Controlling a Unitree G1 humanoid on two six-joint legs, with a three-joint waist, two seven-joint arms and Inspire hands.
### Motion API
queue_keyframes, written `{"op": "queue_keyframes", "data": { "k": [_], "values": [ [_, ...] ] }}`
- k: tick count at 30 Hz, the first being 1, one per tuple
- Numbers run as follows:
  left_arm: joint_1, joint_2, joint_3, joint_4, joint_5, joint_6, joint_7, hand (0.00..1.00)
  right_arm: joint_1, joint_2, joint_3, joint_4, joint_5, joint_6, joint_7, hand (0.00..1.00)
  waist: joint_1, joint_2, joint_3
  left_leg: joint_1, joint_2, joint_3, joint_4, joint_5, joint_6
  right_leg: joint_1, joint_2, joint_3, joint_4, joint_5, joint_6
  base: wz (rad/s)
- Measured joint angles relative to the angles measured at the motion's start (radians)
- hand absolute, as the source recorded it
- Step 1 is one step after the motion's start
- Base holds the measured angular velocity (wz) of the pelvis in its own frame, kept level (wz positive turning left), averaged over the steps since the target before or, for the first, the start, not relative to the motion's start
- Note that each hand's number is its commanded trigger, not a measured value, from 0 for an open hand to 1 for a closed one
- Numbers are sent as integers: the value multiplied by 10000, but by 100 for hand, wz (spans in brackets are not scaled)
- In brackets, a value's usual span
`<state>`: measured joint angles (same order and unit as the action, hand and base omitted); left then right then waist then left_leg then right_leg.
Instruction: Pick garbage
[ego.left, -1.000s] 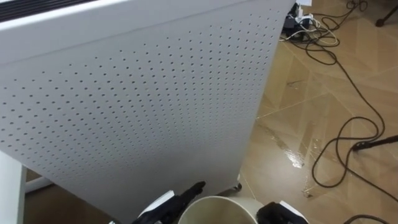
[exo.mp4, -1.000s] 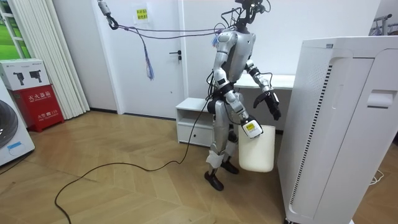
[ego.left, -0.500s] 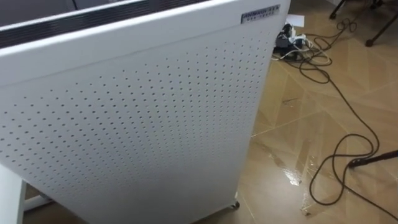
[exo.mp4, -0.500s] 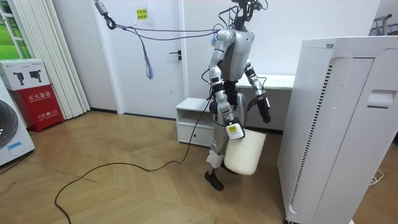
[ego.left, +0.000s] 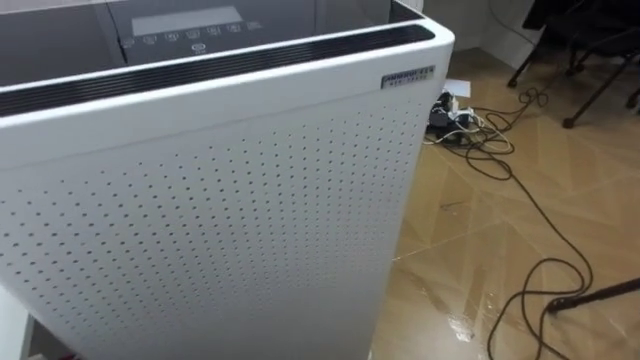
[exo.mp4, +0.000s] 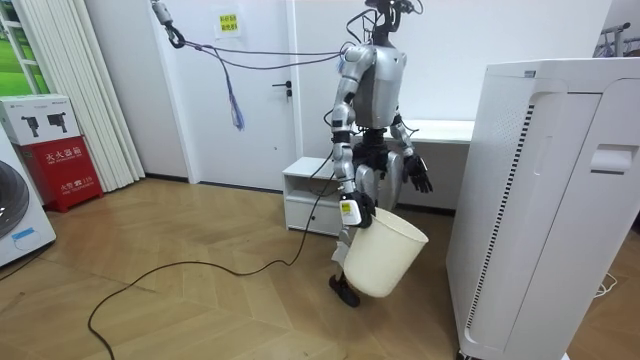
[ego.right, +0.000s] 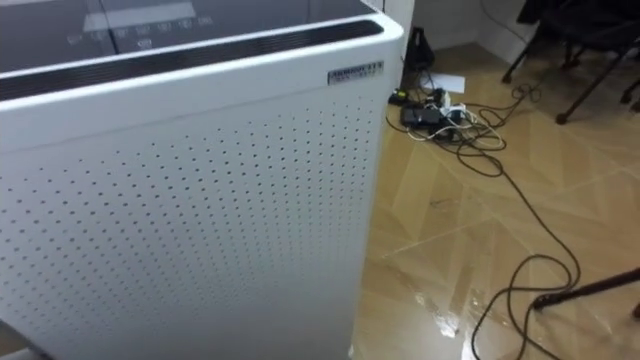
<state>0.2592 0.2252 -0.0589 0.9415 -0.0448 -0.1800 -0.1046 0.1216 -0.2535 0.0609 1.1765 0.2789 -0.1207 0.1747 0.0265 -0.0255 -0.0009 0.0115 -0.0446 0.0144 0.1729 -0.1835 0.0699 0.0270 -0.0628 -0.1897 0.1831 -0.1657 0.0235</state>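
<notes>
In the room view the robot stands just left of the tall white perforated air purifier (exo.mp4: 540, 200), facing it. Its right hand (exo.mp4: 356, 207) is clamped on the rim of the cream round plastic waste bin (exo.mp4: 385, 255). The bin hangs tilted between the robot and the purifier, its mouth turned up toward the purifier. The left hand (exo.mp4: 420, 178) hangs free nearer the purifier, fingers spread and touching nothing. Half a second ago the bin hung more upright and the left hand was higher. The head camera has since lifted, so the purifier's dark top panel now shows. A low white cabinet (exo.mp4: 308, 190) stands behind the robot, away from the purifier. Black cables (ego.left: 520, 190) lie on the wooden floor (ego.left: 460, 250) to the purifier's right.
</notes>
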Motion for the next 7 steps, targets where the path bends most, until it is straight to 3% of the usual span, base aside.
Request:
{"op": "queue_keyframes", "data": {
  "k": [7],
  "values": [
    [-164, -429, 978, 1026, -131, 78, 315, 0, 84, 236, -632, 348, -1, 103, -186, 100, 4, -21, 3, 294, 21, 22, -84, -26, -24, 308, 44, 85, -120, 0, 0, -3]
  ]
}}
